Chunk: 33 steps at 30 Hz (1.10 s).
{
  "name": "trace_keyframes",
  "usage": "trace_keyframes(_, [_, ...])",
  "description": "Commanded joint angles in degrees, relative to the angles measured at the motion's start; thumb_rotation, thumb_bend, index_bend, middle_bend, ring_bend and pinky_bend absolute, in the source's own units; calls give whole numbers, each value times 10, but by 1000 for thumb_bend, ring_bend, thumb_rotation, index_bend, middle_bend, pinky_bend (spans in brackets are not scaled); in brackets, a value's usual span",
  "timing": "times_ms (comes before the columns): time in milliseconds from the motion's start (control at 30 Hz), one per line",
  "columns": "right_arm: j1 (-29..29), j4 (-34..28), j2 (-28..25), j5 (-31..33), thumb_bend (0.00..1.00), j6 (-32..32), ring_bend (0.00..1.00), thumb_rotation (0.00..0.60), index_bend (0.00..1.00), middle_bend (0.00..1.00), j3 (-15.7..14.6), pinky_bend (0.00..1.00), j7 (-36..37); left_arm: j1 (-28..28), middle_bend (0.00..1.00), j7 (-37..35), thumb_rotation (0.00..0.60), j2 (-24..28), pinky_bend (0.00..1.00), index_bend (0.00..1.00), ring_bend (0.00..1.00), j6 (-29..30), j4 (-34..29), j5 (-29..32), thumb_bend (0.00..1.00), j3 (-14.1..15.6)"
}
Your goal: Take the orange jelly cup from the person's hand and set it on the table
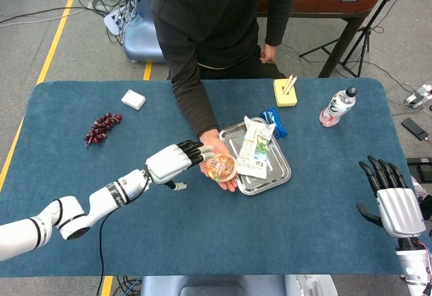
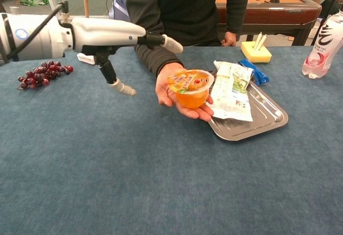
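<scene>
The orange jelly cup (image 1: 220, 166) (image 2: 189, 88) with a printed foil lid rests on the person's upturned palm (image 2: 169, 88) over the blue table, beside the metal tray. My left hand (image 1: 177, 161) (image 2: 115, 34) is stretched out just left of the cup, fingers spread and empty, its fingertips (image 1: 204, 152) nearly at the cup's rim, its thumb (image 2: 122, 88) hanging below. My right hand (image 1: 393, 201) hovers open at the table's right edge, far from the cup; the chest view does not show it.
A metal tray (image 1: 278, 174) (image 2: 268, 118) with snack packets lies right of the cup. Grapes (image 1: 101, 127) and a white box (image 1: 133, 99) sit at the left. A yellow sponge holder (image 1: 285, 92) and a bottle (image 1: 337, 107) stand at the back right.
</scene>
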<state>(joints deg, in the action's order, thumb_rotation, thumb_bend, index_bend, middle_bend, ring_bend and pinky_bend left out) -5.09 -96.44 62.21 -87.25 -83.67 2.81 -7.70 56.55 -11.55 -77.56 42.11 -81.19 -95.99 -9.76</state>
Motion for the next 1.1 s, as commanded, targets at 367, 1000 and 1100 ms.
trace_keyframes(367, [3, 4, -1, 1, 190, -2, 7, 600, 76, 4, -2, 89, 7, 97, 0, 51, 600, -45, 89, 45, 5, -97, 20, 71, 199, -25])
trace_keyframes(1000, [21, 18, -3, 4, 191, -22, 7, 600, 76, 4, -6, 89, 28, 164, 0, 114, 600, -105, 89, 64, 0, -166, 72, 180, 199, -25])
trace_keyframes(1100, [23, 21, -3, 6, 190, -23, 7, 600, 76, 4, -6, 89, 33, 164, 0, 116, 600, -115, 127, 123, 23, -156, 83, 185, 199, -22])
